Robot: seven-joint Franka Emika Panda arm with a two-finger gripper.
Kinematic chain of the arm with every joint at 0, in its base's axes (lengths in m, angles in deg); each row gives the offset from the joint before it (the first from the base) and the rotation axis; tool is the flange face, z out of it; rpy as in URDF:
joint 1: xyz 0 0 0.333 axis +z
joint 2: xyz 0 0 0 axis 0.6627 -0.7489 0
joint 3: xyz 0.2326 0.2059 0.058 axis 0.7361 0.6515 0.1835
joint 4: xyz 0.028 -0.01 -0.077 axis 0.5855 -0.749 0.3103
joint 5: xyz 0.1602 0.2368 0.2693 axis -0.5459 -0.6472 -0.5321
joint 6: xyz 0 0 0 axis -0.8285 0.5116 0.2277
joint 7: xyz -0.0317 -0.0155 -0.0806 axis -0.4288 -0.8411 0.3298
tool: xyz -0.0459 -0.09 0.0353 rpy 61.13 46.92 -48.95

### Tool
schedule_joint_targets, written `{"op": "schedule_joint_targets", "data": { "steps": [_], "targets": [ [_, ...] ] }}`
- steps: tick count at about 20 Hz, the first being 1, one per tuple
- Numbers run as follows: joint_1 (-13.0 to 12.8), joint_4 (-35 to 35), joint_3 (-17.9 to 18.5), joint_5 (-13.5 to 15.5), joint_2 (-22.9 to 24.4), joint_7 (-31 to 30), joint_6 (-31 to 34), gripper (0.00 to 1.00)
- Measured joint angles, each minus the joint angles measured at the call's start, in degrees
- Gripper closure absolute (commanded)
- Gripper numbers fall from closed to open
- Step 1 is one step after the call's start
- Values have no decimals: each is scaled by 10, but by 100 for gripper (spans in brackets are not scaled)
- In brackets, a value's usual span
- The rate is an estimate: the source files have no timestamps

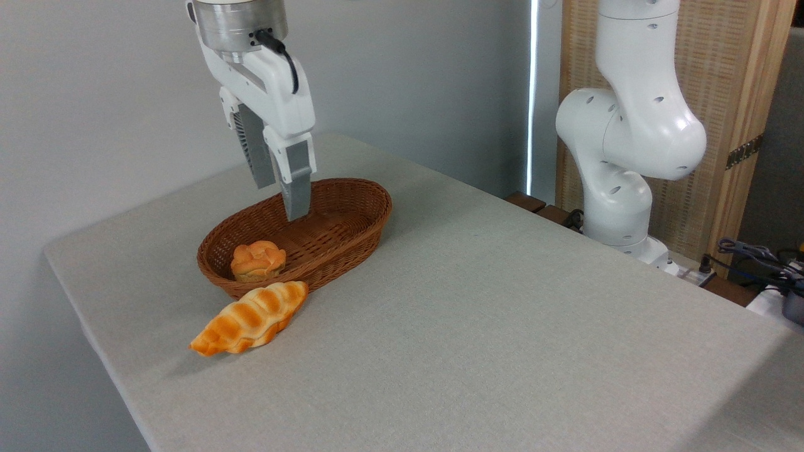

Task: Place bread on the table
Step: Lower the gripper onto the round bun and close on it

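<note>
Grey wall behind, table mostly bare. Bread sits in the near end of the basket, croissant just in front on the cloth. Gripper hangs above the basket, fingers wide open, holding nothing.

Bread's base behind basket rim

Plain grey wall; woven wood-framed screen at right.
</note>
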Motion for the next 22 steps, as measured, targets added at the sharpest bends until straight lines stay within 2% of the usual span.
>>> {"op": "schedule_joint_targets", "data": {
  "steps": [3,5,8,13,14,17,22],
  "targets": [
    [0,-2,-24,4,-15,-21,-13,0],
    [-1,-8,-58,4,-32,-36,-17,0],
    [-3,-37,-99,4,-50,-45,-70,0],
    [-3,-73,-114,4,-56,-43,-154,0],
    [-2,-77,-117,-1,-59,-41,-165,0],
    [-3,-92,-138,-38,-76,-35,-195,0],
    [-8,-116,-158,-65,-102,-35,-237,0]
  ]
}}
